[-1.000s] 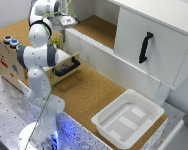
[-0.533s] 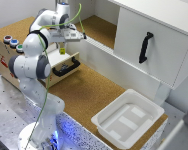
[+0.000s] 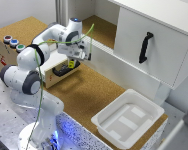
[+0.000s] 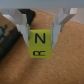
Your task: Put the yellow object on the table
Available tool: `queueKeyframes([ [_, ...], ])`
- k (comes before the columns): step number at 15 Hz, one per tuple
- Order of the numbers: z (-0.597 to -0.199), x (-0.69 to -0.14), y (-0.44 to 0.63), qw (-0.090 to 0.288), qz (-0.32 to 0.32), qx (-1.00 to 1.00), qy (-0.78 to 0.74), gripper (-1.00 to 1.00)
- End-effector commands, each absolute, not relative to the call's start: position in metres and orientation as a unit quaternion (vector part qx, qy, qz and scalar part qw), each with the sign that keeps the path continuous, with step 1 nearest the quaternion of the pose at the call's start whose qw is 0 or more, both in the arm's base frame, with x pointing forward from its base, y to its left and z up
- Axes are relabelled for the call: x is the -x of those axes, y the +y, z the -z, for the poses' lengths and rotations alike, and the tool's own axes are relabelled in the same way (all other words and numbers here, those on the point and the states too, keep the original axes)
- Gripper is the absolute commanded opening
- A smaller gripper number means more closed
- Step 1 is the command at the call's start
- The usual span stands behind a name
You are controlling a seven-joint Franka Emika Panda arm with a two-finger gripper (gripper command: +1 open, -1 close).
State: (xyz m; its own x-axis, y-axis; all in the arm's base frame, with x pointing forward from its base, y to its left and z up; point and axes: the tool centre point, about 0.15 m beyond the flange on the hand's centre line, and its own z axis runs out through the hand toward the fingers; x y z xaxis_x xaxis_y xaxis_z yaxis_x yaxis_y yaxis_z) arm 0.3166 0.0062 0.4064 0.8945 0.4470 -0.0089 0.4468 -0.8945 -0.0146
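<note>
The yellow object [image 4: 40,44] is a small, flat-faced block, squarish in outline, with a dark letter N printed on its bright matte face and more dark marks below it. In the wrist view it sits between the two pale, straight fingers [image 4: 21,27] of the hand [image 4: 40,31], which pinches it from both sides. From the exterior view the block shows only as a tiny yellow spot [image 3: 71,64] under the hand [image 3: 72,61], held above the desk [image 3: 89,95] near its edge on the exterior view's left; whether it touches the surface I cannot tell.

The desk top is brown and grainy, like cork, with a white speckled rim. Just beside the hand is the black handle of a drawer. A white, smooth-walled rectangular tub [image 3: 128,119] rests on the cork near the desk's corner on the exterior view's right. A white cabinet [image 3: 151,42] with a black curved handle [image 3: 145,47] lines the far edge.
</note>
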Motion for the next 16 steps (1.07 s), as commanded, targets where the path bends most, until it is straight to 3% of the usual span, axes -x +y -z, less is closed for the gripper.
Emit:
queueKeyframes([
  [1, -0.358, -0.361, -0.072, 0.011, -0.021, 0.980, -0.196, -1.00],
  [11, -0.259, -0.386, -0.140, -0.018, -0.009, 0.996, -0.085, -1.00],
  [16, -0.212, -0.389, -0.135, 0.019, -0.021, 0.997, -0.068, -1.00],
])
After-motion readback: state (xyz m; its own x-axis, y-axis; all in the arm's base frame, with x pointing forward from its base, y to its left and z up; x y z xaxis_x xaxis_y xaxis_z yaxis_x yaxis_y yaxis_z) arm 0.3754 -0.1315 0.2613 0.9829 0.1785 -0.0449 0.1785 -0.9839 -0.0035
